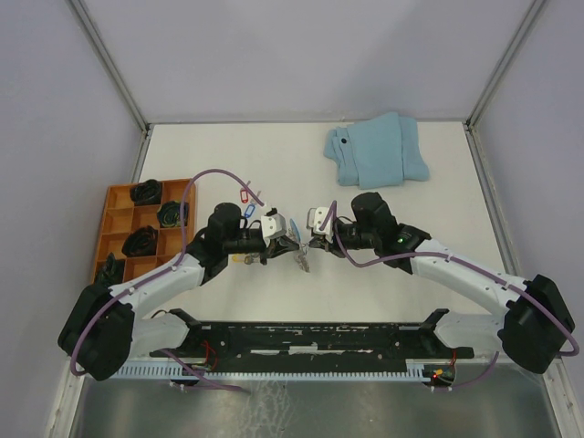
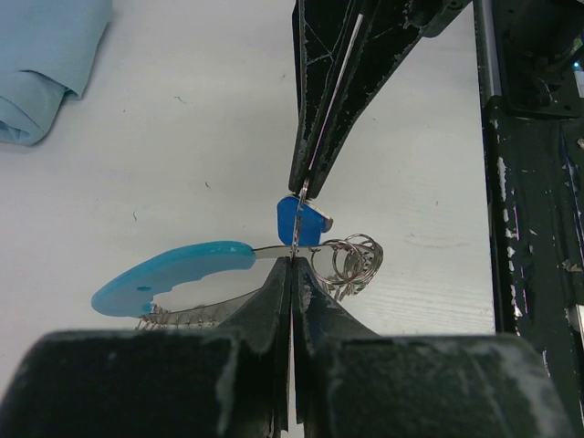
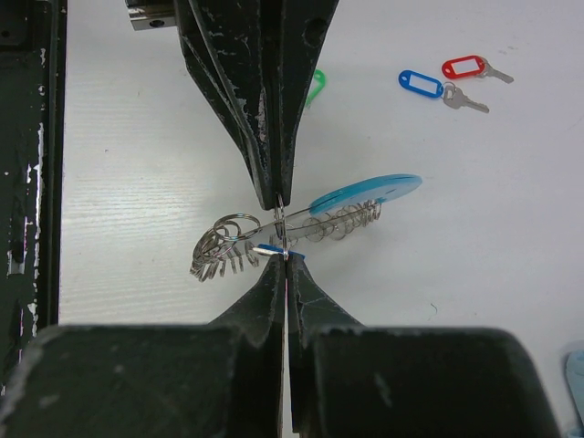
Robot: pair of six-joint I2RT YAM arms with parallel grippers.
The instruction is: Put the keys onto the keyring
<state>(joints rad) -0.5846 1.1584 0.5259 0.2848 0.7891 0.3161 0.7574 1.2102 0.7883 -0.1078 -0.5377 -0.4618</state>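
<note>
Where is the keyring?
Top view: the keyring hangs centrally in the left end effector, facing the right end effector, right of the red and blue keys.

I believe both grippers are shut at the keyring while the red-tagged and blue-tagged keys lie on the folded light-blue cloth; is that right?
Not quite: the red-tagged key and blue-tagged key lie on the bare white table, not on the folded light-blue cloth, as the right wrist view shows. The left gripper and right gripper are indeed shut at the keyring.

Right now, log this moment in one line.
left jaws: shut on keyring | right jaws: shut on blue-tagged key | loose: red-tagged key
</note>
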